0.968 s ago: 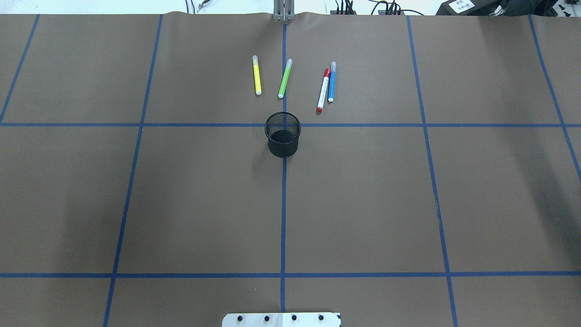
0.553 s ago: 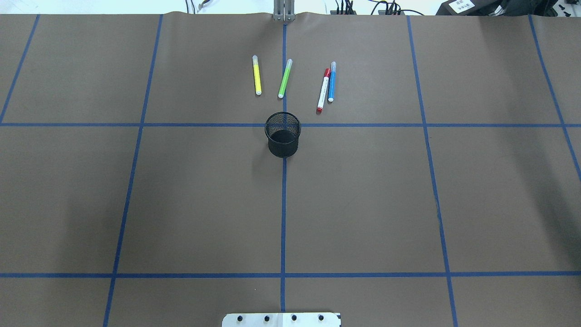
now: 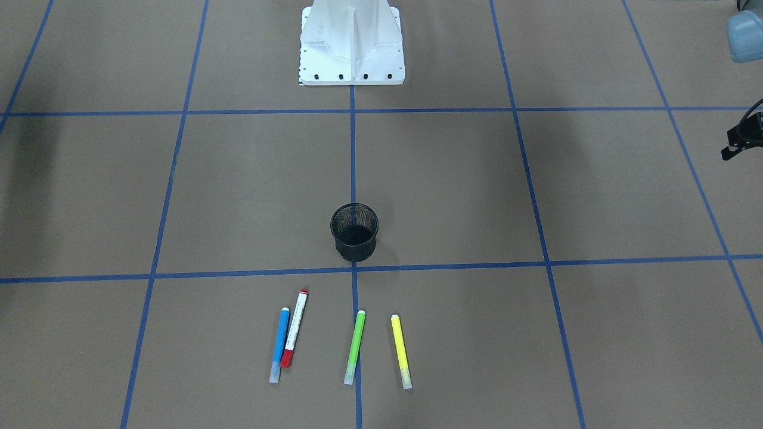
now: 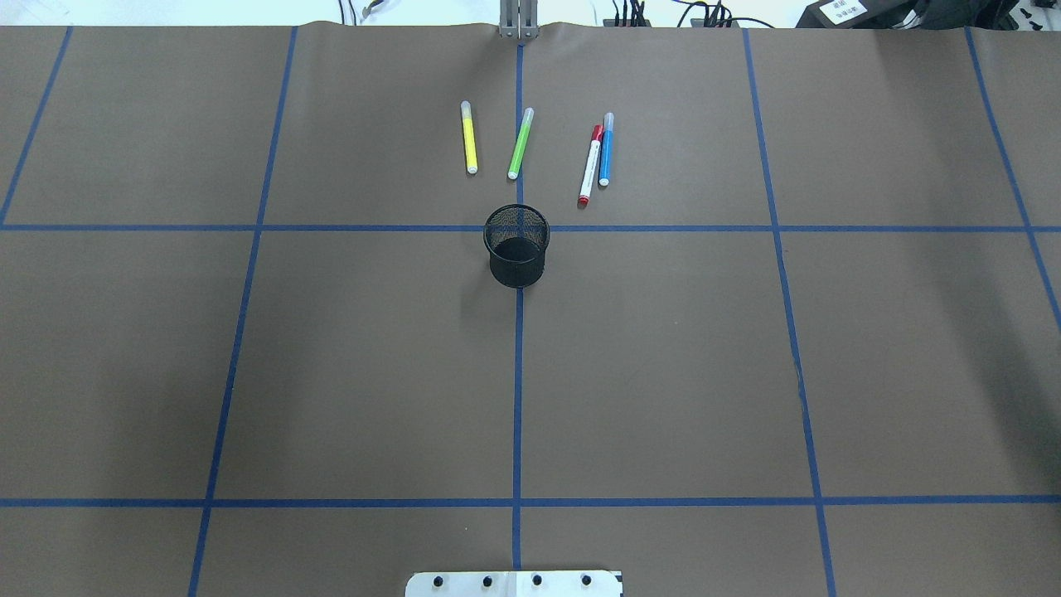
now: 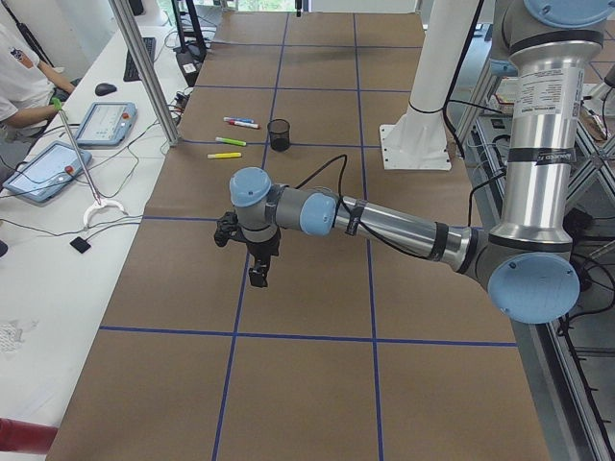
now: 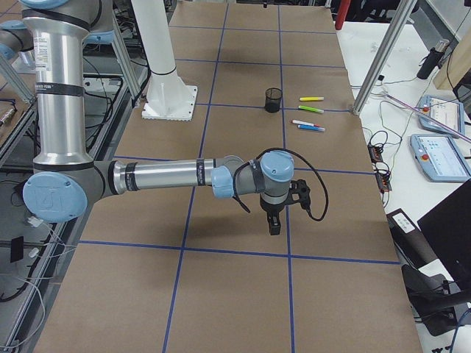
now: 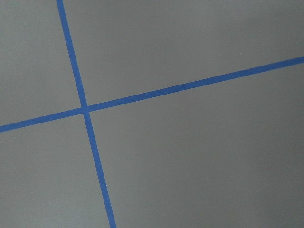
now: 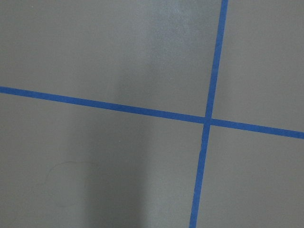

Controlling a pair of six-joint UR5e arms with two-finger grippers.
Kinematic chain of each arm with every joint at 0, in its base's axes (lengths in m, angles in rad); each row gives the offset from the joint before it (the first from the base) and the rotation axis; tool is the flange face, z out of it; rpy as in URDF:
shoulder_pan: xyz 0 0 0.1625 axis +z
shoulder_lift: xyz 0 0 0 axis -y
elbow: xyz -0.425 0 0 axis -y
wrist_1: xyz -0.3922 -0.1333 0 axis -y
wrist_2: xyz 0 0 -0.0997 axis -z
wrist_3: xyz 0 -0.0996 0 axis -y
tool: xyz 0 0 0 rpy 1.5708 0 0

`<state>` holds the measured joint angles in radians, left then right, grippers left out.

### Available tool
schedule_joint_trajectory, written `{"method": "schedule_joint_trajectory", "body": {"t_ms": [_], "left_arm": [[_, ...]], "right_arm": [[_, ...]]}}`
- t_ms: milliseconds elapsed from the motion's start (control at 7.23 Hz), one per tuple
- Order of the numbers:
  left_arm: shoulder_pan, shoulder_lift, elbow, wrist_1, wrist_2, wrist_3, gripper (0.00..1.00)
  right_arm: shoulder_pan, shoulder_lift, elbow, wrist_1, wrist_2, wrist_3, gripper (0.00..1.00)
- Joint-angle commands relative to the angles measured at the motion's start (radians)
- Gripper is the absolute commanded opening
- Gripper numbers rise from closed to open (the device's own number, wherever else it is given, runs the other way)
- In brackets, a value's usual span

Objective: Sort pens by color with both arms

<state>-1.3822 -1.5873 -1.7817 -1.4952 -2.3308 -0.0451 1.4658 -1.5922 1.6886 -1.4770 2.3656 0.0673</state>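
Note:
Four pens lie in a row at the table's far side, beyond the black mesh cup (image 4: 516,246): yellow (image 4: 469,138), lime green (image 4: 520,143), white with red ends (image 4: 589,166) and blue (image 4: 606,149), the last two side by side. The front view shows them too: blue (image 3: 279,344), white and red (image 3: 294,329), green (image 3: 355,347), yellow (image 3: 400,351). My left gripper (image 5: 258,274) and my right gripper (image 6: 272,224) hang over bare paper at opposite table ends, far from the pens. I cannot tell whether either is open or shut. Both wrist views show only paper and tape.
Brown paper with blue tape grid lines (image 4: 517,398) covers the table. The white pedestal (image 3: 351,42) stands at the robot's side. A metal post (image 4: 517,21) stands at the far edge. A piece of the left arm (image 3: 745,36) shows at the front view's right edge.

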Motion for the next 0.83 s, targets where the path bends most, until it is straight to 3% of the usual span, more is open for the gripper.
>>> {"method": "schedule_joint_trajectory", "body": {"t_ms": [0, 691], "left_arm": [[-0.050, -0.011, 0.108, -0.009, -0.009, -0.009, 1.00], [-0.089, -0.013, 0.090, -0.010, -0.007, -0.009, 1.00]], "right_arm": [[0.001, 0.000, 0.002, -0.002, 0.030, 0.000, 1.00], [0.001, -0.008, 0.008, 0.000, 0.031, 0.000, 1.00]]}}
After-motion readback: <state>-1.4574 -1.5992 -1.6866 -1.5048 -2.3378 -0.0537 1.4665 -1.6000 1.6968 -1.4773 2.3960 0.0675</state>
